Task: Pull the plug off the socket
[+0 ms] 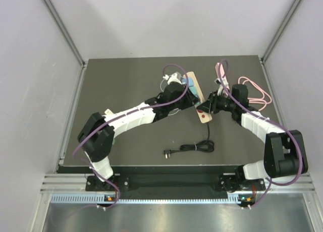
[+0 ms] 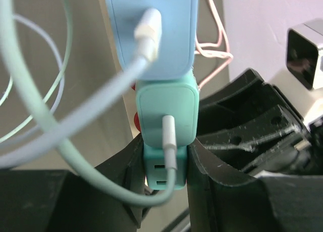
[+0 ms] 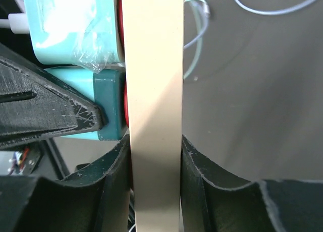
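Sticking out sideways from the strip [image 3: 154, 65], the teal plug [image 2: 169, 116] points toward the left arm, seated in the socket just near of a mint charger, then a blue one [image 2: 156, 20]. That makes three blocks on one strip. The strip's long axis runs far to near across the middle of the table [image 1: 126, 80], its near end angled a little right.

A mint cable [image 2: 75, 156] leaves the mint charger and a white cable [image 2: 101, 106] leaves the blue one.

The left gripper [image 2: 165, 161] pinches the plug by its sides; its arm stretches far and rightward. The right gripper [image 3: 155, 166] is clamped across the strip's thin edge, with its arm bent leftward, so both wrists meet there.

One black cable [image 1: 197, 147] lies loose nearer the bases, and one pink cable [image 1: 255, 93] loops at the right.
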Robot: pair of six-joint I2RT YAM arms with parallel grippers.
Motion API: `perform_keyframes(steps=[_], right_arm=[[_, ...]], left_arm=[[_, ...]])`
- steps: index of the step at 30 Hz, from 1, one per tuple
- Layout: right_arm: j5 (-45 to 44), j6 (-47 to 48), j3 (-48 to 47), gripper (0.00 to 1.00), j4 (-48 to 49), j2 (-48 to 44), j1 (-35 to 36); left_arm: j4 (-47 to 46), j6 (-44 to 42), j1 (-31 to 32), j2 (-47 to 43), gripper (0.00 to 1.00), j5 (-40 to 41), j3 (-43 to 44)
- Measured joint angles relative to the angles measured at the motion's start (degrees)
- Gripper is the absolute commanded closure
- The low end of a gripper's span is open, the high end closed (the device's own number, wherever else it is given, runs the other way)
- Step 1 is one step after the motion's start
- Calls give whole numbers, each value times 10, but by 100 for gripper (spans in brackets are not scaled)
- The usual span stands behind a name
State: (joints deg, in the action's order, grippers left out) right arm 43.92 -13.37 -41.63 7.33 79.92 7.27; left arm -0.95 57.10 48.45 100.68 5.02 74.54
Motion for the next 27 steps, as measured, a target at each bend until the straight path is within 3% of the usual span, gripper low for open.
perform_keyframes(steps=[9, 20, 27], right_arm=[[32, -3, 3, 100, 25, -1, 0], [-39, 32, 11, 100, 23, -27, 2], [-64, 44, 11, 100, 16, -28, 5]], left_arm=[[-7, 8, -9, -31, 100, -28, -27], [100, -6, 34, 25, 100, 76, 88], [106, -20, 41, 38, 100, 98, 100]])
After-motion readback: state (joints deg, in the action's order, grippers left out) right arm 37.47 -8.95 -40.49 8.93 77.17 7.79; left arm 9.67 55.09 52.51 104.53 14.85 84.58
